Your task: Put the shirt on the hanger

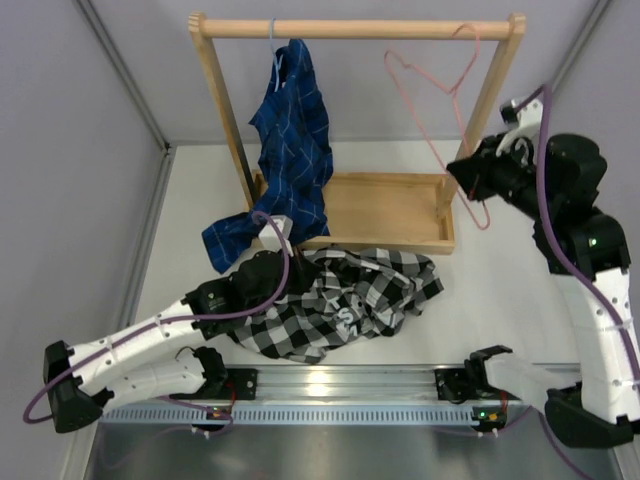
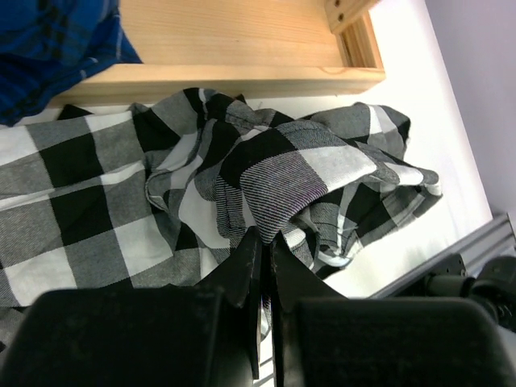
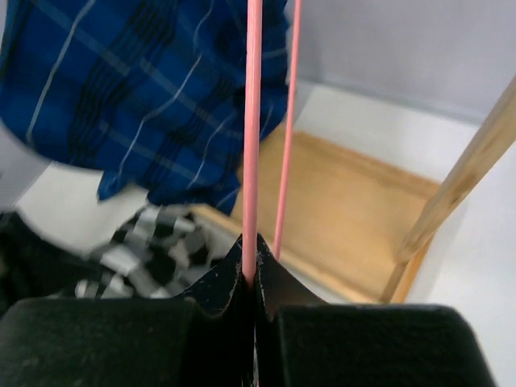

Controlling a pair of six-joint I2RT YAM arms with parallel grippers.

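Observation:
The black-and-white check shirt lies crumpled on the table in front of the wooden rack's base. My left gripper rests at the shirt's left part. In the left wrist view the left gripper is shut on a raised fold of the shirt. The pink wire hanger is held up unhooked, its hook in front of the right end of the rack's top rail, tilted toward the right. My right gripper is shut on its lower wire. In the right wrist view the right gripper pinches the pink hanger wire.
The wooden rack has a tray base behind the shirt. A dark blue shirt hangs on a light blue hanger at the rail's left and droops onto the table. An aluminium rail runs along the near edge.

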